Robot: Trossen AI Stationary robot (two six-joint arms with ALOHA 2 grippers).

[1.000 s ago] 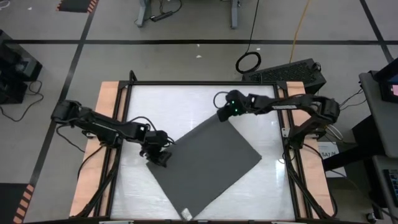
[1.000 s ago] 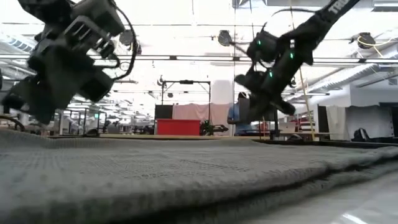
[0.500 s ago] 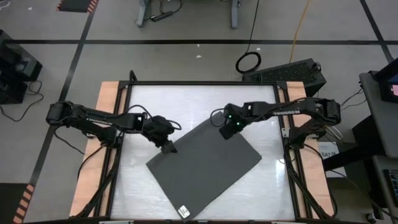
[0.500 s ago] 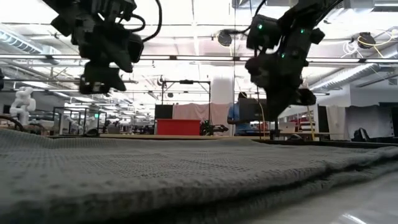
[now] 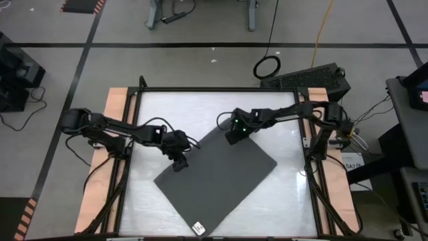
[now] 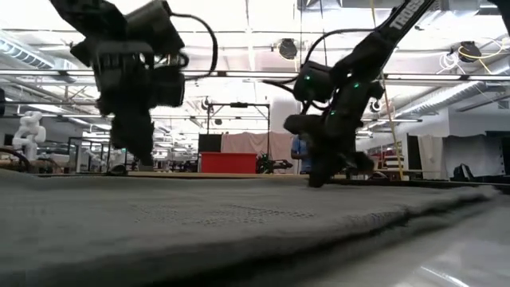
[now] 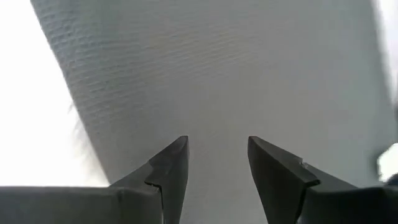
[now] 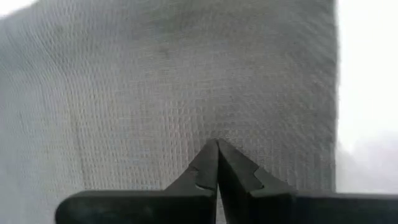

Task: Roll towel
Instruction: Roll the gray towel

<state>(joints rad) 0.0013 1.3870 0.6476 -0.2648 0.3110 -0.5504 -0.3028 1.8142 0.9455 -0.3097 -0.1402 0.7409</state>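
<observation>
Two tools over grey towel [image 5: 217, 174] on glossy white table [image 5: 200, 107]: left tool [image 7: 217, 152] parted, right tool [image 8: 217, 155] pinched together.

We're looking at a big open robotics lab. The floor [image 5: 200, 67] has black tape lines, there are exposed ceiling pipes [image 6: 239, 73], and a white humanoid robot [image 6: 30, 131] stands out back.

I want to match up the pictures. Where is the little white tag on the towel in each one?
High view: the white tag sits on the towel at its near corner, bottom middle of the picture.
Low view: not visible; only the cloth shows.
Left wrist view: not visible; the pale patch at the right edge is unclear.
Right wrist view: not visible.
Shared landmark: the dark grey towel itself, seen in every view.
</observation>
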